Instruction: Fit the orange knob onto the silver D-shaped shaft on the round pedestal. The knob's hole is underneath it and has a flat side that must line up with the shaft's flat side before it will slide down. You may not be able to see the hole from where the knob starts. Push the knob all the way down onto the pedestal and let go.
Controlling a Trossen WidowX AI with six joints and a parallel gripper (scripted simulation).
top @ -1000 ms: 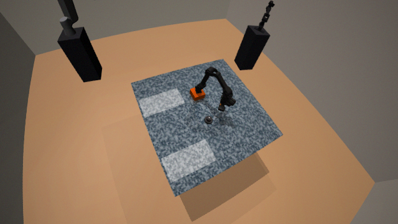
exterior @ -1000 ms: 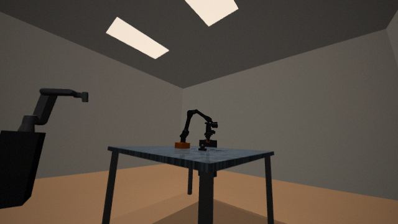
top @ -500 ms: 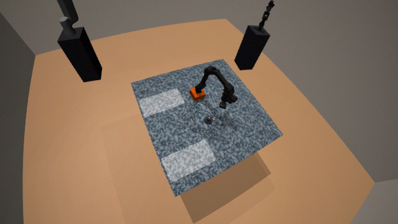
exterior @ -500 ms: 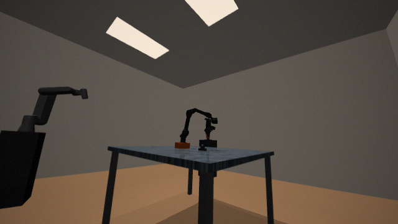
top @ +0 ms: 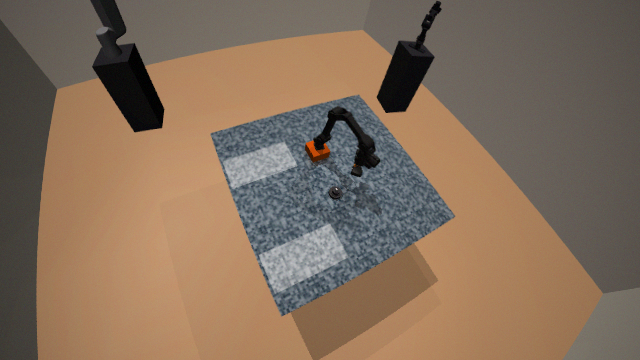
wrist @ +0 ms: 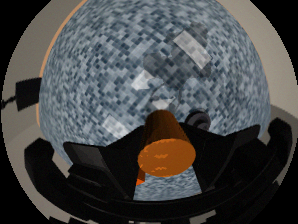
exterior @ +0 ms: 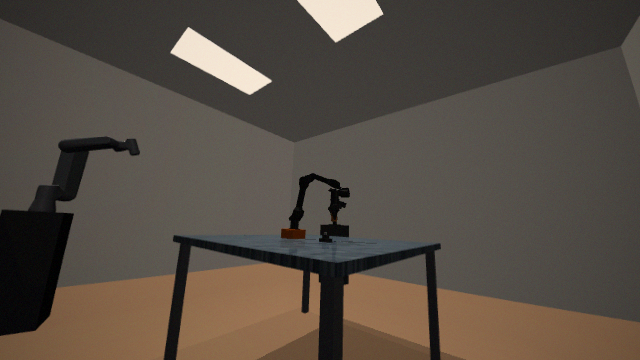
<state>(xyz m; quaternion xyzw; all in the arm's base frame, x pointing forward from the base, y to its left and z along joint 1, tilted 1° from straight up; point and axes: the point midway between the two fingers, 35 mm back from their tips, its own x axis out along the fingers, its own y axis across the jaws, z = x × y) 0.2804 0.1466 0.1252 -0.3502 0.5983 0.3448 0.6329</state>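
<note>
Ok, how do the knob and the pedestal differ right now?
The orange knob is clamped in the gripper, off the table; the round pedestal stands on the table.
The knob is a tapered orange piece, while the pedestal is dark and round with a post rising from its middle.
Both look round in outline.
</note>
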